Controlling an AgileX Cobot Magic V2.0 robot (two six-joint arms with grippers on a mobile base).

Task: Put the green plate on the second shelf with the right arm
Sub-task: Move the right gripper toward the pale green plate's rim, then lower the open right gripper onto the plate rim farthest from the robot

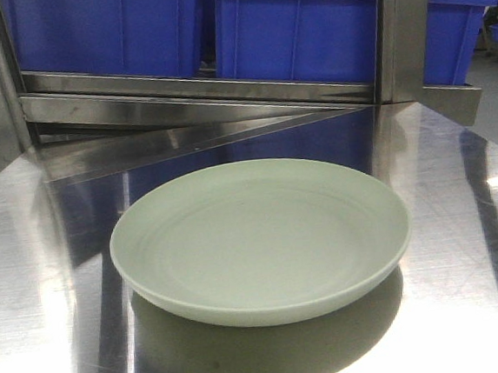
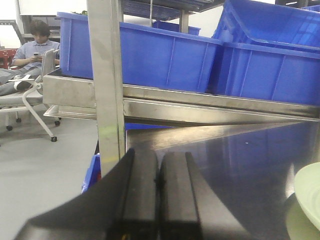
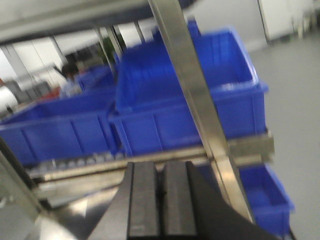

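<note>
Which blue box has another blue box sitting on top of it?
The right blue box. A second blue box sits tilted in its top. The left blue box on the same shelf has an open top with nothing stacked on it.

A steel surface [image 1: 466, 220] carries the green plate [image 1: 260, 238].

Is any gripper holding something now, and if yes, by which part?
Nothing is held. The left gripper and the right gripper are both shut and empty; the green plate lies untouched on the steel table.
</note>
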